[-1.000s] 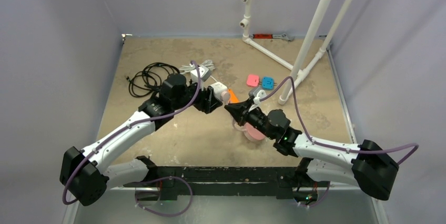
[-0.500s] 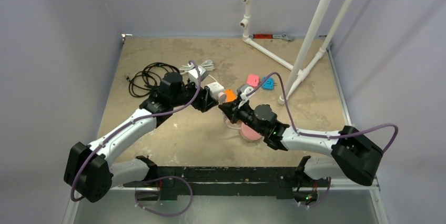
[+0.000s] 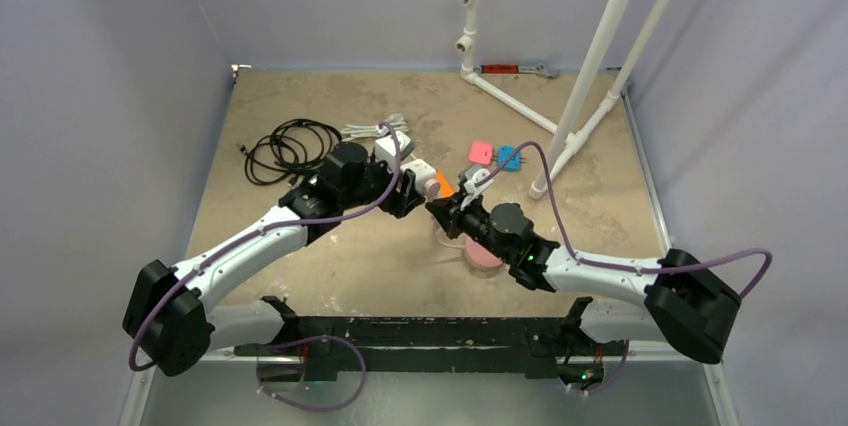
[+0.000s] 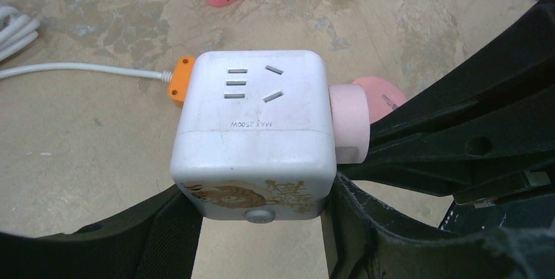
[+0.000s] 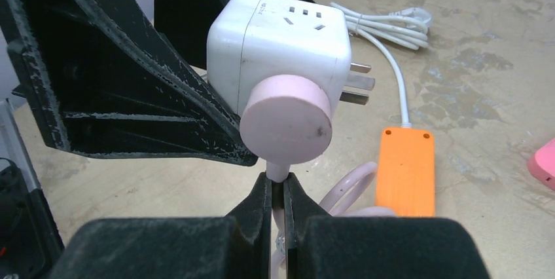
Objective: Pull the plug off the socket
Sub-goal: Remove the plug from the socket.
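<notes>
Between left fingers (image 4: 160, 243), cube (image 4: 249, 122) off socket (image 5: 406, 171)

Left hand (image 3: 408, 191), clamped on a white cube (image 4: 252, 128), and right hand (image 3: 438, 207), pinching a pink cord (image 5: 277, 173), meet mid-table with scarcely a gap between. The orange socket (image 5: 406, 171) lies flat below. Bare table (image 3: 380, 256) opens nearer the bases; black cable coil (image 3: 285, 146) and white pipes (image 3: 600, 46) flank the rear, seemingly clear of both arms.
</notes>
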Robot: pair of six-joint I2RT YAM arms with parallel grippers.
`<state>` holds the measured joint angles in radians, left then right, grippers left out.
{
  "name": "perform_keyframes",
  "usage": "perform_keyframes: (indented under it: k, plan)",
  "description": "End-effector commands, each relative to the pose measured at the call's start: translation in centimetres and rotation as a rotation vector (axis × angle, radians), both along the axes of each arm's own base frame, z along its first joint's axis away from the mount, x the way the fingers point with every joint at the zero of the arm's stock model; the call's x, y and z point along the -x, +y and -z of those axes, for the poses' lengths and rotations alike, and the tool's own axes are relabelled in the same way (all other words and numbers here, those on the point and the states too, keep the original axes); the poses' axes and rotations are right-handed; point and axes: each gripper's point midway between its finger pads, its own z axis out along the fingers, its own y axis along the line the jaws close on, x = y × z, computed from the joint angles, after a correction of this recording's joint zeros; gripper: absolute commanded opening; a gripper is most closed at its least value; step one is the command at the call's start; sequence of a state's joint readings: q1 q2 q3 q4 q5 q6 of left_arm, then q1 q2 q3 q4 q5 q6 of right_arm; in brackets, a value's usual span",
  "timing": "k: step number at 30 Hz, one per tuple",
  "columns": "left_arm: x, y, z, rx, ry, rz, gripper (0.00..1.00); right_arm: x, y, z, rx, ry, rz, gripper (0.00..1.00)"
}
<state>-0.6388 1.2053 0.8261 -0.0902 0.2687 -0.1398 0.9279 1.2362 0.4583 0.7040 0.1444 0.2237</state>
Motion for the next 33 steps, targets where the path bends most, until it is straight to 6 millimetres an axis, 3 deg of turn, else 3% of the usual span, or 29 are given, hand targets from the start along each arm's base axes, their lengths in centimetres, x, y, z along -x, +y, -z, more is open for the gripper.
perform_keyframes:
  k: [1,5,9,19,27,33]
  plan:
    - [-1.8,3.7,0.3,-0.146,-0.038,-0.218,0.0,-1.0,-2.7,-7.1,-0.18,-0.164,0.111,0.0]
    - [-3.0,6.1,0.9,-0.23,-0.051,-0.345,0.0,0.0,-3.6,-8.6,-0.221,-0.196,0.1,0.0]
    - [-3.3,6.4,1.2,-0.248,-0.05,-0.368,0.0,0.2,-3.7,-8.7,-0.221,-0.198,0.095,0.0]
    - [-0.6,1.9,-1.2,-0.048,-0.038,-0.089,0.0,-0.5,-2.1,-6.5,-0.18,-0.144,0.071,0.0]
    - [4.2,-2.2,-4.6,0.189,-0.022,0.245,0.0,-2.2,-0.4,-2.8,-0.074,-0.055,0.09,0.0]
    - [6.1,-3.1,-6.5,0.273,-0.037,0.359,0.0,-3.5,0.9,0.1,0.004,0.007,0.089,0.0]
